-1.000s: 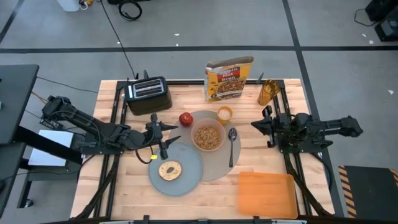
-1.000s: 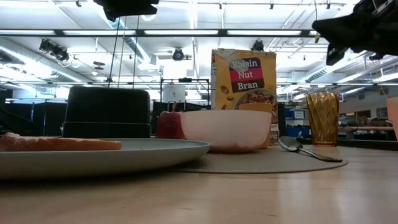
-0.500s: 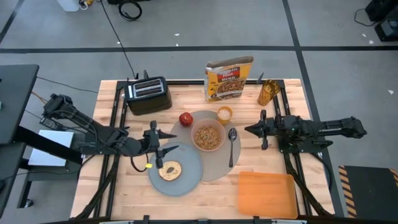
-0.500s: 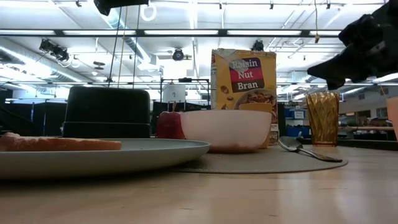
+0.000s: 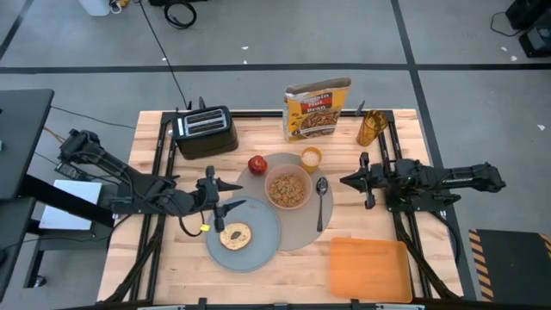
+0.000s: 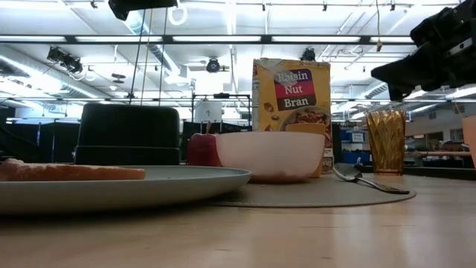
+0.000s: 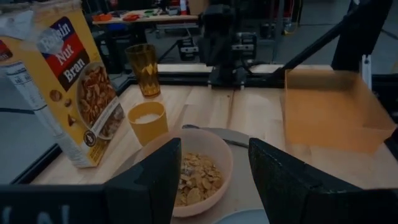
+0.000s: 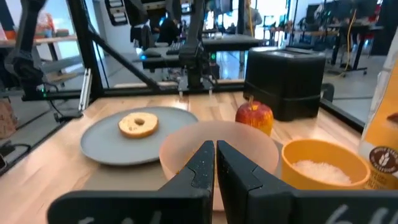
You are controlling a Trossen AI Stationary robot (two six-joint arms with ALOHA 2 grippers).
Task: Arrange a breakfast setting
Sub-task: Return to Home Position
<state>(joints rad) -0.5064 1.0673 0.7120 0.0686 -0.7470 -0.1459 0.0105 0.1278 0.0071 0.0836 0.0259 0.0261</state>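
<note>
Left of the mat [image 5: 301, 226] the left gripper [image 5: 234, 196] hangs, fingers apart; right of it the right gripper [image 5: 346, 179], fingers together. Plate [image 5: 259, 246] with bagel [image 5: 235, 235] overlaps the mat's left edge; bowl [image 5: 288, 189] and spoon [image 5: 321, 201] sit on it; apple [image 5: 256, 164] and cup [image 5: 311, 157] at its far edge.

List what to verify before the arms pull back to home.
1. Left tool empty: ok. It is open, with nothing between its fingers.
2. Right tool empty: ok. It is shut on nothing.
3. Bagel on the grey plate: ok. It lies flat near the middle.
4. Pink bowl on the taupe mat: ok. It is upright, with cereal inside.
5. Spoon on the mat: ok. In the high view it lies to the right of the bowl, apart from it.
6. Apple and orange cup fully on the mat: cannot tell. Both sit at its far edge.
</note>
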